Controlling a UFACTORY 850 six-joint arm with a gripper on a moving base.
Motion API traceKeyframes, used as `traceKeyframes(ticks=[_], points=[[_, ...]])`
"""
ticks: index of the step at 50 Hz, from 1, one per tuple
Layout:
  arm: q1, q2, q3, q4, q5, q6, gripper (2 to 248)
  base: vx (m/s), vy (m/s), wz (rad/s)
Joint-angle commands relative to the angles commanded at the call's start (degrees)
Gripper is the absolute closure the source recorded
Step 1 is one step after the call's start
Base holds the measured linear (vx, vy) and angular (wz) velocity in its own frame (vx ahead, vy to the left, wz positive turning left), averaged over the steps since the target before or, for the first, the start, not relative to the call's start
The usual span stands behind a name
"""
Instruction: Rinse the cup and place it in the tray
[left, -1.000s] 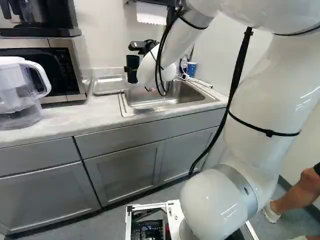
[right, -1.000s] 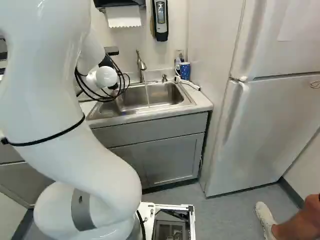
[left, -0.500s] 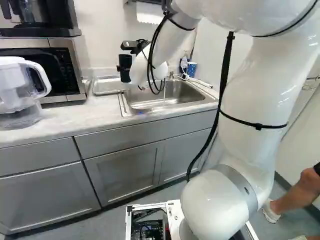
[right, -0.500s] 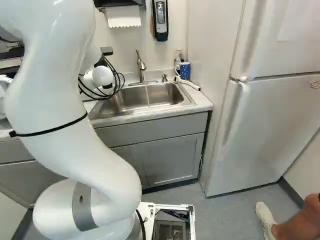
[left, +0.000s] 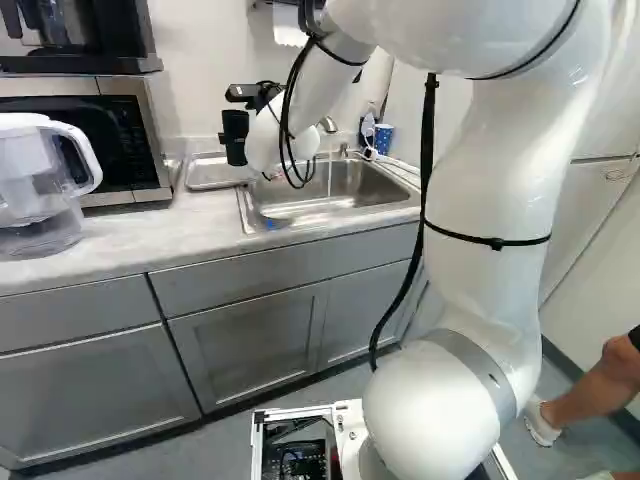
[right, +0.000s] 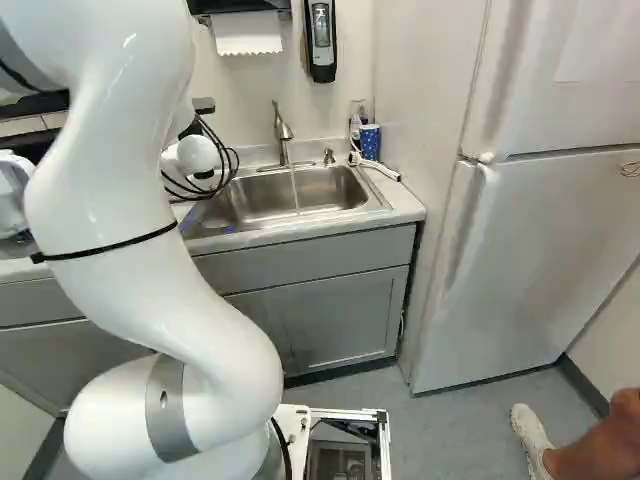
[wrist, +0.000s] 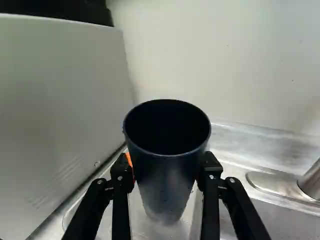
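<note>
We are in a kitchen, with a microwave (left: 118, 135) and sink (left: 335, 190) near our hand (left: 238, 138) and a fridge (right: 530, 250) farther off.

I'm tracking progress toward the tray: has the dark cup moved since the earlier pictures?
Yes. Held in the gripper, the cup has moved with the arm, leftward in the left base view against the tray, toward the microwave.

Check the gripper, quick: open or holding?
Gripper: closed on the dark cup, one finger on each side.
</note>
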Motion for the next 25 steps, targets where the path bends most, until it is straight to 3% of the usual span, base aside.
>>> traceKeyframes(ticks=[25], points=[[0.59, -3.54, -0.93, 0.0, 1.51, 0.0, 124, 0.0, 0.0, 0.0]])
